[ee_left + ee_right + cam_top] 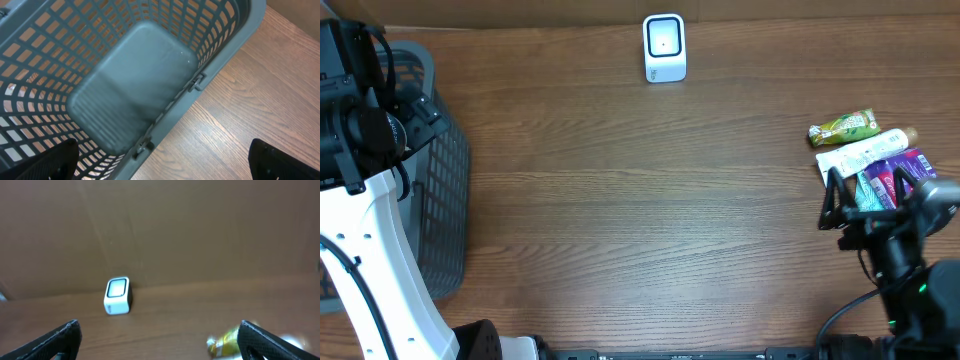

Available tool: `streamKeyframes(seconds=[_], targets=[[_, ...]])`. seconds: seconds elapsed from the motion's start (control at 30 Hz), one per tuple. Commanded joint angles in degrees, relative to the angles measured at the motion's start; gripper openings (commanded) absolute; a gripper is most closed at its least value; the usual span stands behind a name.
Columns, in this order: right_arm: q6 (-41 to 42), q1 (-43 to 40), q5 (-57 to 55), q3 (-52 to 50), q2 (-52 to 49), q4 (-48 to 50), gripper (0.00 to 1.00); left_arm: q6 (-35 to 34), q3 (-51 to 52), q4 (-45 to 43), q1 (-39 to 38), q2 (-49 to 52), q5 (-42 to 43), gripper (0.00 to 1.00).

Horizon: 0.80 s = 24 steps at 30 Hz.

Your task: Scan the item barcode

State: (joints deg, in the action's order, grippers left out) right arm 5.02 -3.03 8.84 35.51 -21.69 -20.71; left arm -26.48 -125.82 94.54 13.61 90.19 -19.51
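1. Right gripper [160,330]: positioned at the near right of the table [640,220]. Both jaws stand wide apart with nothing between them. In the overhead view the gripper sits above the near edge of the item pile. It faces the far edge of the table.

2. Left gripper [164,150]: positioned at the left side, above the basket [445,200]. Its jaws are also spread wide and hold nothing. One fingertip sits over the basket's mesh wall and the other over the table beside the rim.

3. Basket: grey plastic with open lattice walls, standing on the table at the left edge. The left wrist view looks straight into it, and the whole smooth floor is visible.

4. Items: the pile lies on the table at the right edge, well apart from the basket.
   - Purple packets [908,165] lie nearest, partly under the right gripper.
   - A white tube [865,152] lies just beyond, touching them.
   - A green packet [843,127] lies farthest, just beside the tube. It appears blurred in the right wrist view.

5. Scanner [665,47]: a small white unit with a dark-framed window. It stands upright at the far centre edge, against the cardboard wall [200,230], well apart from the items.
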Motion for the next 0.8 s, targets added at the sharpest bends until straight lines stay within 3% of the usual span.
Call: streamKeyframes(seconds=[0.0,0.3,0.77], targets=[[-6.8,1.8,0.8,-9.9,6.1,6.7,1.0,-0.6,0.1,-0.1,-0.1,0.4,0.0,1.0],[-8.2,6.6,-3.0,-27.8,14.1,21.7,1.0,-0.6,0.1,-0.1,-0.1,0.5,0.1,1.0],[-11.1,7.1,-2.7,-35.1,21.6,16.7,1.0,-0.6,0.1,-0.1,-0.1,0.5,0.1,0.99]])
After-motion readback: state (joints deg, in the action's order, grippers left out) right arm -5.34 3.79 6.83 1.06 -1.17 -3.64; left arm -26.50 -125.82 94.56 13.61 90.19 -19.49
